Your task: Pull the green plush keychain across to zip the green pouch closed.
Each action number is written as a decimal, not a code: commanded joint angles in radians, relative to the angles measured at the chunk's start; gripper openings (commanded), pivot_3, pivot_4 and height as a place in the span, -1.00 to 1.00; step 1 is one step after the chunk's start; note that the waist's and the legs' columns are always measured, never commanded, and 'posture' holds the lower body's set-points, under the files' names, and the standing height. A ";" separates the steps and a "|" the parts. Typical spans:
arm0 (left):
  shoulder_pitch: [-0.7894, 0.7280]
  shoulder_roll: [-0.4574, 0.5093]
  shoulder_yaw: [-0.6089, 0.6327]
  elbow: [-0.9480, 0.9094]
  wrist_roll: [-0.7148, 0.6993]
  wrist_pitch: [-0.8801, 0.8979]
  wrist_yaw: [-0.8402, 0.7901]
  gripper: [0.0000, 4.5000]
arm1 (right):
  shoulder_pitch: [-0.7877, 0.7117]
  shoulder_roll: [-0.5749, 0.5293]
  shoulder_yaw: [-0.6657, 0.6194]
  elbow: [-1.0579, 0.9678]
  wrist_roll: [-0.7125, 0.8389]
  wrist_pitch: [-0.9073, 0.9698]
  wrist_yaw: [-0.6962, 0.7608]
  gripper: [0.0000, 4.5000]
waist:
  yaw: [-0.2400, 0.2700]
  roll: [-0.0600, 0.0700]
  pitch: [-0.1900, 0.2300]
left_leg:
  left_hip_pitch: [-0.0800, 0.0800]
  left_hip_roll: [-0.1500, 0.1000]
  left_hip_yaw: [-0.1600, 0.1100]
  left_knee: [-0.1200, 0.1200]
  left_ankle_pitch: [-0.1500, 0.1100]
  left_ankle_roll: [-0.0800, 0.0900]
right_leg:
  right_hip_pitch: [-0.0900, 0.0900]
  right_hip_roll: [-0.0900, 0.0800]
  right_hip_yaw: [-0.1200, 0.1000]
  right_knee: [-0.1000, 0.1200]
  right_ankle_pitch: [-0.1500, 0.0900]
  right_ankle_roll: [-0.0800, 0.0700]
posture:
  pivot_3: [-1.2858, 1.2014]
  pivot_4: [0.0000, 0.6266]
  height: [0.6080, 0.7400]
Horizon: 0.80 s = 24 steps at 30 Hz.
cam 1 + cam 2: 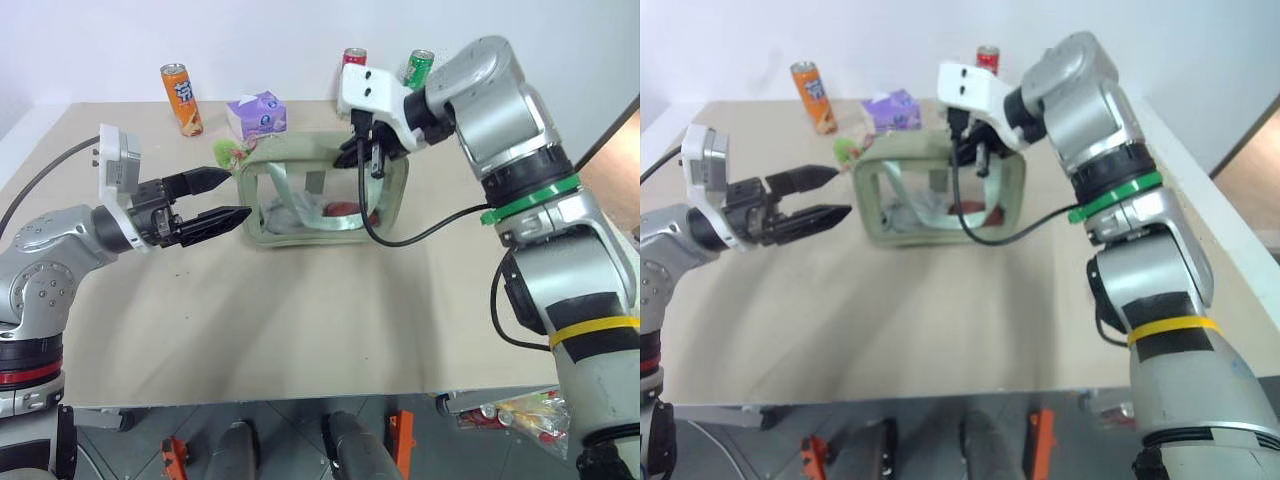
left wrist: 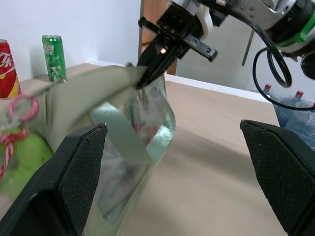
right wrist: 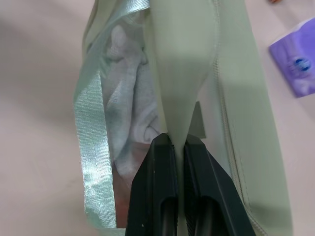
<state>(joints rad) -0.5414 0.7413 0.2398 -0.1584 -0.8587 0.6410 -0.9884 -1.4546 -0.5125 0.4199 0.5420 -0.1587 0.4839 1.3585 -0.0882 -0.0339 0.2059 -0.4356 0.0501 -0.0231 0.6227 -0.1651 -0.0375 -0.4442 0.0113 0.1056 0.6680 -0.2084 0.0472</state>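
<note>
Green pouch [image 1: 325, 195] top edge pinched by right claw [image 3: 178, 142].

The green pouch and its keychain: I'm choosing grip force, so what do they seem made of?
The green pouch looks like soft matte fabric, creased where the right hand pinches it, with a glossy clear plastic window. The green plush keychain looks fuzzy, probably synthetic pile.

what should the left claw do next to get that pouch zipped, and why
Probably ease the open left claw forward onto the green plush keychain and close on it. The right claw is already shut on the top fabric of the green pouch at its far end, bracing it, while the keychain sits ungrasped at the pouch's near end, just beyond the left claw's fingertips.
</note>
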 commanded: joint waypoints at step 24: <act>-0.040 0.060 0.057 0.065 0.031 -0.010 -0.017 1.00 | 0.194 -0.050 -0.077 -0.492 0.201 0.427 -0.158 -0.23 | 0.002 0.000 0.000 | -0.001 0.000 -0.003 0.001 0.000 0.000 | 0.001 0.000 -0.003 0.000 0.000 -0.001 | 0.03 -0.52 1.00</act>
<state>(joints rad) -0.5664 0.7787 0.2650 -0.0771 -0.8243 0.6391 -0.9970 -1.2495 -0.5458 0.3807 0.0867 0.0271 0.9263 1.2125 -0.0859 -0.0341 0.2057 -0.4365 0.0502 -0.0266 0.6244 -0.1650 -0.0374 -0.4436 0.0114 0.1022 0.6681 -0.2081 0.0467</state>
